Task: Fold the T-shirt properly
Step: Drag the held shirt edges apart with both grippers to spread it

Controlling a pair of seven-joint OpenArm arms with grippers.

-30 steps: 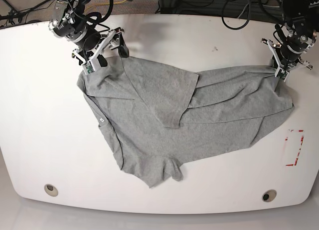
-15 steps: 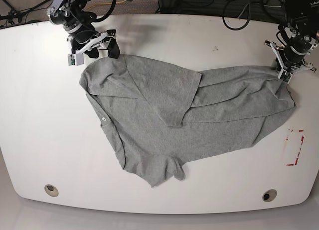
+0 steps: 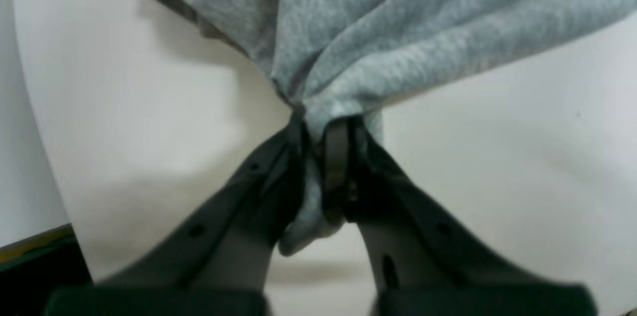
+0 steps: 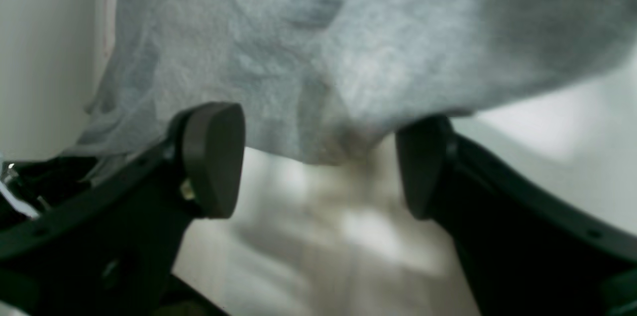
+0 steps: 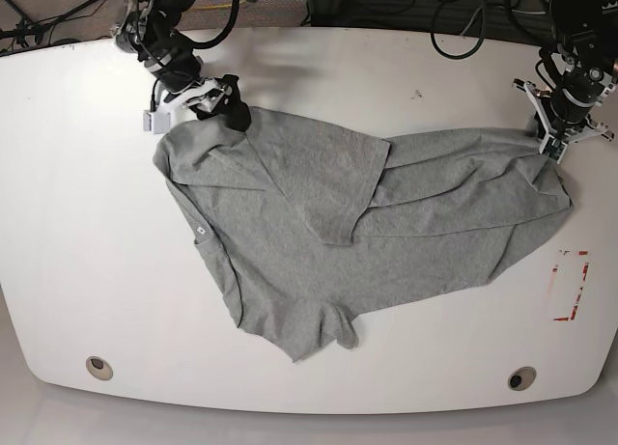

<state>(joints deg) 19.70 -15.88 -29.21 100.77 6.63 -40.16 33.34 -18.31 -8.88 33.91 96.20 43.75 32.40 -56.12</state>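
Observation:
The grey T-shirt [image 5: 338, 213] lies spread and wrinkled across the white table [image 5: 77, 223], with one sleeve folded over its middle. On the base view's right, my left gripper [image 5: 552, 141] is shut on the T-shirt's far right corner. In the left wrist view the cloth [image 3: 373, 32] is bunched and pinched between the jaws [image 3: 321, 157]. At the shirt's far left edge, my right gripper [image 5: 198, 107] is open. In the right wrist view its two pads [image 4: 214, 157] stand wide apart, and the T-shirt's edge [image 4: 323, 57] hangs just ahead of and between them, ungripped [image 4: 318, 171].
A red-outlined rectangle [image 5: 572, 286] is marked on the table near its right edge. Two round holes [image 5: 98, 368] [image 5: 521, 378] sit near the front edge. Cables [image 5: 454, 20] run behind the table's far edge.
My right gripper left the shirt's far left corner, swung back, and now sits turned at that edge again. The left gripper and its hold are unchanged.

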